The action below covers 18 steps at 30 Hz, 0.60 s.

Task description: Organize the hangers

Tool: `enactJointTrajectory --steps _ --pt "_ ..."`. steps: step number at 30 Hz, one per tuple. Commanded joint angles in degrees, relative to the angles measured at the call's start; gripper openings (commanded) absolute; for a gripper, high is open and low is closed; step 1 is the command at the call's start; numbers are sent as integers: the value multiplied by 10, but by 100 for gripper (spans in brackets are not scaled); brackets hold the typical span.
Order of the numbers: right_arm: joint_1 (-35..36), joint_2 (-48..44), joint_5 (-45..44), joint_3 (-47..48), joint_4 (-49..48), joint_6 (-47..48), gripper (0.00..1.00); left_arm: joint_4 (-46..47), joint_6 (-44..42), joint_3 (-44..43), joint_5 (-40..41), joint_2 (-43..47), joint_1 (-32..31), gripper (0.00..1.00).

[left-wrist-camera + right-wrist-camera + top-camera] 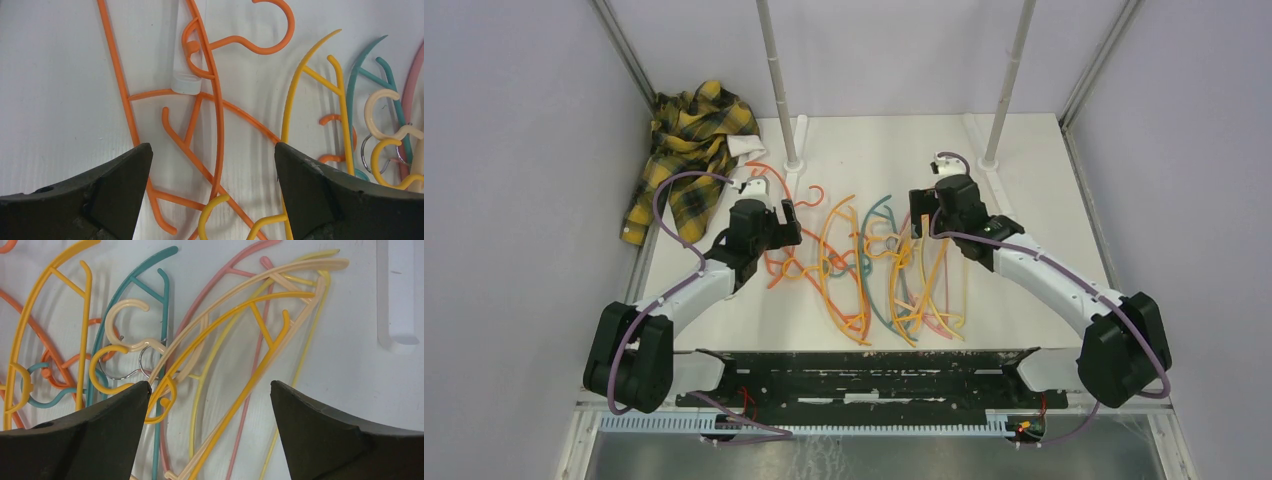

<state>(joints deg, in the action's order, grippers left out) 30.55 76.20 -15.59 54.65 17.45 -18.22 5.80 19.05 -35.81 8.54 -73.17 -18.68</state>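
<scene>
The hangers (874,265) are seen lying flat in a loose tangle at the centre of the top view on the white table (1034,190), orange ones at the left of the heap and yellow, teal, pink and pale ones at the right. The left gripper (212,146) is held over the heap's left part and the right gripper (210,384) over its right part. Both sets of jaws are spread wide, with nothing gripped.
</scene>
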Motion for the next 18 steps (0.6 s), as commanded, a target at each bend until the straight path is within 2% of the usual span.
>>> enactJointTrajectory --steps 1,4,7,9,12,15,18 --pt "3 -33 -4 1 -28 -8 100 16 -3 1 5 17 0 99" --pt "3 -64 32 -46 -72 1 100 16 -3 3 6 16 0 99" --pt "7 -56 61 -48 -70 5 100 17 -2 4 7 13 0 99" --pt "23 -42 60 -46 -64 5 96 19 0 6 7 11 0 99" --pt "62 -20 42 -48 -56 -5 87 19 0 7 6 8 0 99" --pt "103 6 30 -52 -52 -20 68 19 0 9 8 8 0 99" --pt "141 25 19 -65 -64 -39 60 19 0 12 9 10 0 99"
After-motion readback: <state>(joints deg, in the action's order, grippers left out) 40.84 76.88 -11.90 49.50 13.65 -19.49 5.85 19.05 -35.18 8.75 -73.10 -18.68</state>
